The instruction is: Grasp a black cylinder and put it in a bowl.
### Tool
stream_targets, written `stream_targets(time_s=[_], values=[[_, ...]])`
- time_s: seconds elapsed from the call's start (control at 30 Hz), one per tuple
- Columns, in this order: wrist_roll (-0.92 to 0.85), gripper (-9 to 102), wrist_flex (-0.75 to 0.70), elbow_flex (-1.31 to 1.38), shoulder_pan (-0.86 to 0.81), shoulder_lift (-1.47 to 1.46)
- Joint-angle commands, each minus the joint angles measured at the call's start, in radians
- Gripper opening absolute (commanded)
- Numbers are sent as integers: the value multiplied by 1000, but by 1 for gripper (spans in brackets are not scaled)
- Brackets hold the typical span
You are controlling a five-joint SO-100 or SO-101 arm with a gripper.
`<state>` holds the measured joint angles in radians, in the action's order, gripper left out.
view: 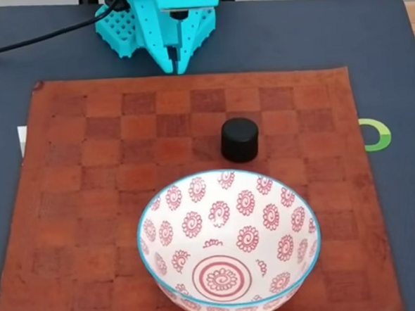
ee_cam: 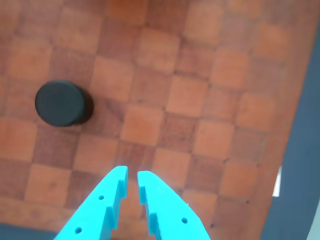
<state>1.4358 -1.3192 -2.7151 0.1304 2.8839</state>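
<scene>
The black cylinder (view: 239, 139) stands upright on the brown checkered mat, just behind the bowl (view: 153, 228), a white one with red flower motifs and a turquoise rim, near the mat's front. In the wrist view the black cylinder (ee_cam: 61, 103) lies at the left, ahead and to the left of my turquoise gripper (ee_cam: 131, 174). The gripper's fingers are nearly together with nothing between them. In the fixed view my gripper (view: 175, 68) hangs at the mat's far edge, well behind the cylinder.
The checkered leather mat (view: 91, 205) lies on a dark blue-grey table (view: 385, 60). A green ring mark (view: 377, 134) sits right of the mat. A black cable (view: 38, 37) runs off at the back left.
</scene>
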Motion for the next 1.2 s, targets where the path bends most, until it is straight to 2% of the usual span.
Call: stream_targets(time_s=[0.0,0.13,0.33,0.47,0.73,1.0,1.17], values=[[2,0,14,89,49,-87],[3,3,14,153,107,-189],[37,18,26,222,198,-322],[37,24,153,227,245,-403],[38,24,275,233,311,-572],[44,25,278,272,350,-652],[46,25,353,264,364,-696]])
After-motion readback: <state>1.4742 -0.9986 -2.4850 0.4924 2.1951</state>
